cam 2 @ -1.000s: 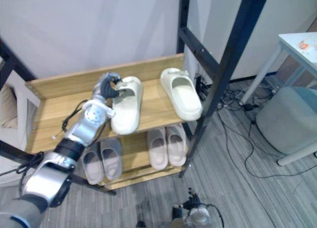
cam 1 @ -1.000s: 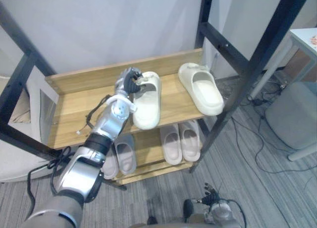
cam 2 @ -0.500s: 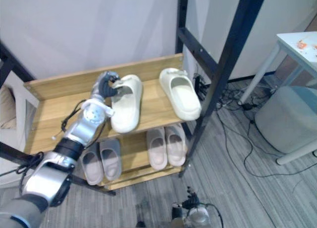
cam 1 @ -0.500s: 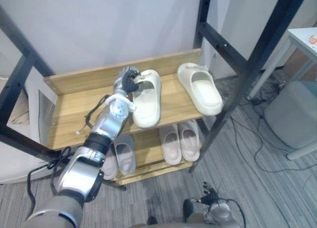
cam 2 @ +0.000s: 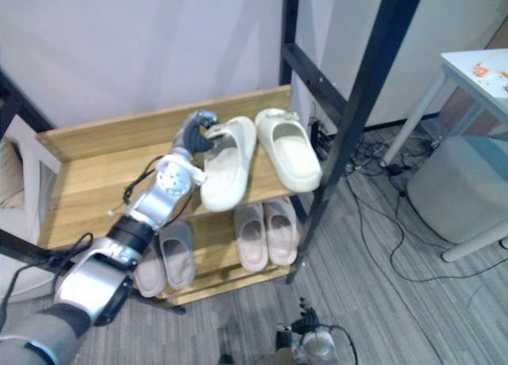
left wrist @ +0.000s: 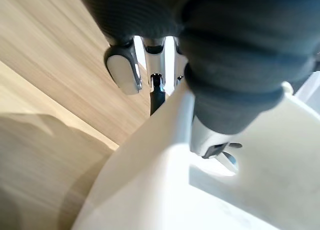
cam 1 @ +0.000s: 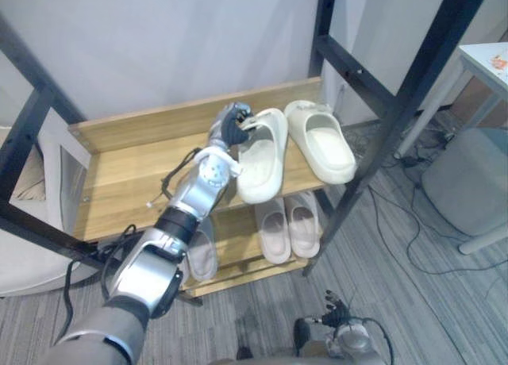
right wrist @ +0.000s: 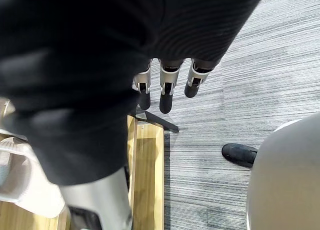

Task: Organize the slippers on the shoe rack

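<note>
- White wall and grey carpet frame a wooden shoe rack. In the left eye view the left hand reaches onto the top shelf, its fingers curled round the far end of a cream slipper. A second cream slipper lies just to the right of the fingers, angled away. Below the fingers, on the lower shelf, sit a grey pair and a beige pair. The right hand hangs low near the carpet.
- From the right eye view, the held slipper's far end is just beside the second one's, and its near end reaches the shelf's front edge. Whether it is lifted or resting I cannot tell.
- Up close in the left wrist view, the fingers lie outside the slipper's rim over bare shelf wood, with the thumb inside: a pinch.
- Over in the right wrist view, the right hand's fingers point straight down, slack and holding nothing, above the carpet beside the rack's wooden edge.
</note>
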### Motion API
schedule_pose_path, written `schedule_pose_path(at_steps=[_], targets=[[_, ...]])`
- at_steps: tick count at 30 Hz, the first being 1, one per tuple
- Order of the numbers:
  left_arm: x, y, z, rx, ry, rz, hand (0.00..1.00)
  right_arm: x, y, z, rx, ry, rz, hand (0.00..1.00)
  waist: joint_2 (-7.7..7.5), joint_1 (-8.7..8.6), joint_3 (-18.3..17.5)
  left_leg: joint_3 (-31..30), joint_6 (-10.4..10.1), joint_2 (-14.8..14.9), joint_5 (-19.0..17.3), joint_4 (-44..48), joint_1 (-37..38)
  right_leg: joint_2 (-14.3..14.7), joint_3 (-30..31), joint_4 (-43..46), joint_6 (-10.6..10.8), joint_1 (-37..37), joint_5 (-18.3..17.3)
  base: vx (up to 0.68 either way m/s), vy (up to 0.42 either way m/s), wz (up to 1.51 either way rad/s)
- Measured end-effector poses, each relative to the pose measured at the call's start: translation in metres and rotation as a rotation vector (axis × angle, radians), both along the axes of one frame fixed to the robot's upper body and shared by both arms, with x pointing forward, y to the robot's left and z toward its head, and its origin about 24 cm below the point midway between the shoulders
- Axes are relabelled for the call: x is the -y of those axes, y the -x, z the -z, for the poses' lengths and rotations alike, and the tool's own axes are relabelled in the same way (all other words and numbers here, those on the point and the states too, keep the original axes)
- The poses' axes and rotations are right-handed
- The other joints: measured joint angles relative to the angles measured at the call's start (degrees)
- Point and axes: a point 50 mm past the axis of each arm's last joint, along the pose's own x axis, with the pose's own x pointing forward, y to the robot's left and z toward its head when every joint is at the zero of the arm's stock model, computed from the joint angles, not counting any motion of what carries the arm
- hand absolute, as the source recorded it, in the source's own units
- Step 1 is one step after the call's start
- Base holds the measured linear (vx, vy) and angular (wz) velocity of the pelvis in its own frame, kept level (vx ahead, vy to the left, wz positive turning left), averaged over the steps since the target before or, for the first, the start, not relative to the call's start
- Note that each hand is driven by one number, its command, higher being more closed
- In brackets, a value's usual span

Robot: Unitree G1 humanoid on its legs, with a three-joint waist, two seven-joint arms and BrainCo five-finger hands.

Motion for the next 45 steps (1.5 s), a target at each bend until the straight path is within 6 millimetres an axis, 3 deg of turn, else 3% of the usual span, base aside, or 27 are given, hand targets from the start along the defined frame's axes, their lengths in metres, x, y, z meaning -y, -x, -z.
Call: schedule_pose_path(at_steps=[7, 8, 28, 45], targets=[[0.003, -0.001, 0.006, -0.019, 0.011, -0.019, 1.00, 0.000, 0.000, 0.000, -0.002, -0.004, 0.009, 0.00, -0.01, -0.07, 0.01, 0.02, 0.00, -0.02, 0.00, 0.00, 0.01, -0.04, -0.02, -0.01, 0.00, -0.13, 0.00, 0.00, 0.000, 0.00], [0.003, -0.002, 0.006, -0.019, 0.010, -0.021, 0.00, 0.001, 0.000, 0.000, -0.002, -0.004, 0.010, 0.00, -0.01, -0.08, 0.01, 0.04, 0.00, -0.03, 0.00, 0.00, 0.00, -0.05, -0.01, -0.01, 0.00, -0.14, 0.00, 0.00, 0.000, 0.00], [-0.004, -0.007, -0.002, -0.005, 0.080, -0.087, 0.00, 0.005, 0.000, 0.000, 0.006, -0.019, 0.076, 0.00, 0.04, -0.44, 0.90, 0.52, -0.02, 0.02, -0.01, -0.30, -0.11, -0.05, 0.25, -0.01, 0.01, -0.72, -0.01, 0.00, 0.000, -0.01], [0.032, 0.007, -0.010, -0.006, 0.297, 0.034, 0.00, 0.005, -0.002, -0.001, 0.009, -0.015, 0.077, 0.00, 0.27, -0.52, 1.33, -1.11, 0.14, -0.10, 0.11, -0.34, 0.01, -0.30, -1.71, 0.00, 0.21, 0.50, -0.18, 0.00, -0.002, 0.04]])
